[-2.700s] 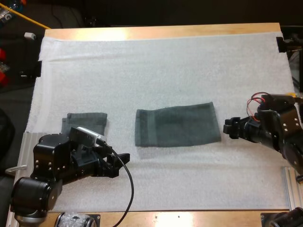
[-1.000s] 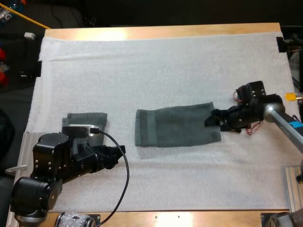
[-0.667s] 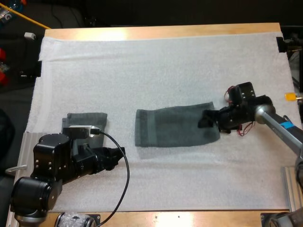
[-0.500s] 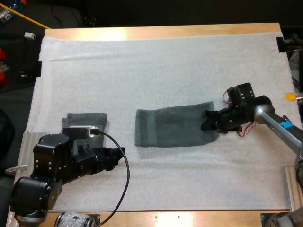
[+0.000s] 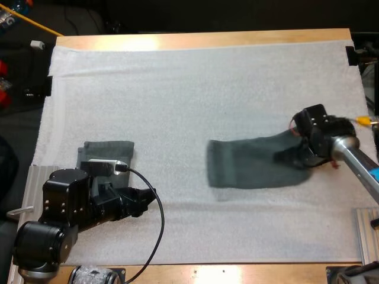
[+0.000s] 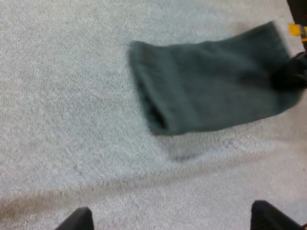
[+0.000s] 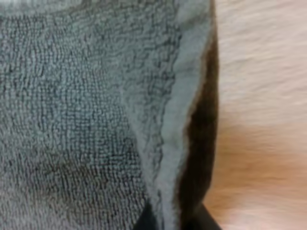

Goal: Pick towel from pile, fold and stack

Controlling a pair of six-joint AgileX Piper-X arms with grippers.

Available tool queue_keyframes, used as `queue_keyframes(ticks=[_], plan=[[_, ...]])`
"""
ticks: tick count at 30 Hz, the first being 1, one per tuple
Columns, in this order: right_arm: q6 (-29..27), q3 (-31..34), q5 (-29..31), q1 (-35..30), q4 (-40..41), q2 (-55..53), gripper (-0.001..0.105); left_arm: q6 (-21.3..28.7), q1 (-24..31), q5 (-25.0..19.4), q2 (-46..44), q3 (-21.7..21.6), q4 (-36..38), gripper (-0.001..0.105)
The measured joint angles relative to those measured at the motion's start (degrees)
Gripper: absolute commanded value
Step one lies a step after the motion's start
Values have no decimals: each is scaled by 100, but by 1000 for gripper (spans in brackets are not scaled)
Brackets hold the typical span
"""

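A dark grey-green towel (image 5: 249, 165) folded into a long strip lies flat on the white mat, right of centre. My right gripper (image 5: 294, 158) is shut on the towel's right end, pinching its hem (image 7: 168, 143) between the two fingers. In the left wrist view the same towel (image 6: 211, 96) lies ahead, with the right gripper (image 6: 290, 76) at its far end. My left gripper (image 5: 151, 202) is held high at the near left, open with nothing between its fingertips (image 6: 76, 220). A folded towel (image 5: 109, 151) lies just beyond the left arm.
The mat (image 5: 195, 89) spreads bare across the far half and between the two towels. The table's wooden edge (image 5: 201, 38) runs along the far side. A metal rail (image 5: 364, 231) stands at the near right.
My right gripper closed on the towel's right end and pulled the towel to the right across the mat. The left arm has stayed in place.
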Motion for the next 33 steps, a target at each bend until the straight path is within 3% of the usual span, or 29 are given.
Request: queue_keyframes(ticks=[5,10,17,22,29,32,33], plan=[[-52,-42,541,29,81,-347,0,0,0,27,0,0,0,63],[272,-124,-64,427,-19,-366,0,0,0,75,0,0,0,63],[1230,-124,-632,1555,-765,-227,0,0,0,142,0,0,0,63],[1626,-129,-716,2054,-1033,174,0,0,0,194,0,0,0,63],[2035,-129,-742,2136,-1214,520,1,0,0,392,0,0,0,63],[2046,-129,-976,2136,-1391,522,14,0,0,391,0,0,0,63],[2046,-129,-1085,2136,-1457,522,23,0,0,393,0,0,0,63]])
